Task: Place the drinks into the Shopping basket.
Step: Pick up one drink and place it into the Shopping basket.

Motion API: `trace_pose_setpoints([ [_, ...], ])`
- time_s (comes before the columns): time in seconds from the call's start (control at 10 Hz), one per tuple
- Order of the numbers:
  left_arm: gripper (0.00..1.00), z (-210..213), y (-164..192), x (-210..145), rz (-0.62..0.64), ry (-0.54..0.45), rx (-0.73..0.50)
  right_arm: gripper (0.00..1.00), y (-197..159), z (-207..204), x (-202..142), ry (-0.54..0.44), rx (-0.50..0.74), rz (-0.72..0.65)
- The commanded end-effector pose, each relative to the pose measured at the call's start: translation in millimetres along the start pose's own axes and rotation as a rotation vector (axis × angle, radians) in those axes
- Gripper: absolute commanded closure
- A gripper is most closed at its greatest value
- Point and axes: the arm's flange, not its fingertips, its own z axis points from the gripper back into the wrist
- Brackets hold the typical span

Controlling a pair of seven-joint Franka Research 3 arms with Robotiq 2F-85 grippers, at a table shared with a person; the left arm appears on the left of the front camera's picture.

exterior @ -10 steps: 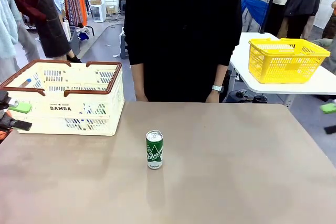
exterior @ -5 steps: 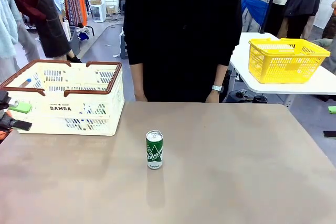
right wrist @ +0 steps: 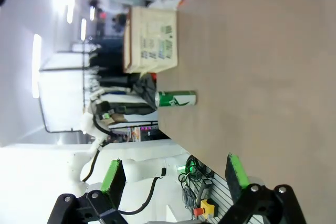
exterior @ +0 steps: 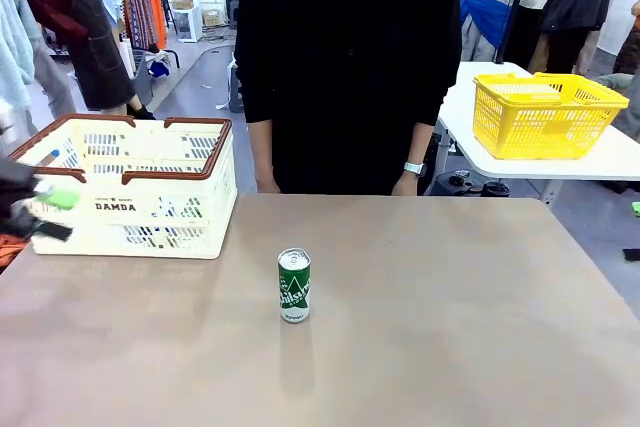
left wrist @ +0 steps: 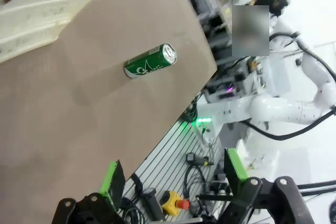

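while left fingers (exterior: 35, 212) gape, beside shopping basket (exterior: 150, 202)

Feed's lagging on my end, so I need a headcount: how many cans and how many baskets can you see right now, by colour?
Green cans: 1, the green can upright on the table.
Cream-white baskets: 1, the Shopping basket at the table's far left.
Yellow baskets: 1, the yellow basket on the other table.
Total: 3
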Motion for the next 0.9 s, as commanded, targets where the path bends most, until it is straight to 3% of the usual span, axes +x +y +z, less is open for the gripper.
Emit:
trace_pose_setpoints([
  [0.0, 0.0, -55.0, -81.3, 77.3, -0.057, 0.221, 0.2, 0.0, 4.6, 1.9, -0.8, 0.012, -0.002, -0.009],
  [0.2, 0.0, -152.0, -152.7, 137.4, -0.069, 0.441, 0.448, 0.0, 4.6, 1.9, -0.8, 0.012, -0.002, -0.009],
  [0.4, 0.0, -219.7, -176.9, 155.0, -0.002, 0.49, 0.645, 0.0, 4.6, 1.9, -0.8, 0.012, -0.002, -0.009],
  [0.6, 0.0, -267.5, -183.9, 141.6, 0.063, 0.453, 0.778, 0.0, 4.6, 1.9, -0.8, 0.012, -0.002, -0.009],
  [0.8, 0.0, -299.4, -175.2, 132.5, 0.076, 0.355, 0.803, 0.0, 4.6, 1.9, -0.8, 0.012, -0.002, -0.009],
])
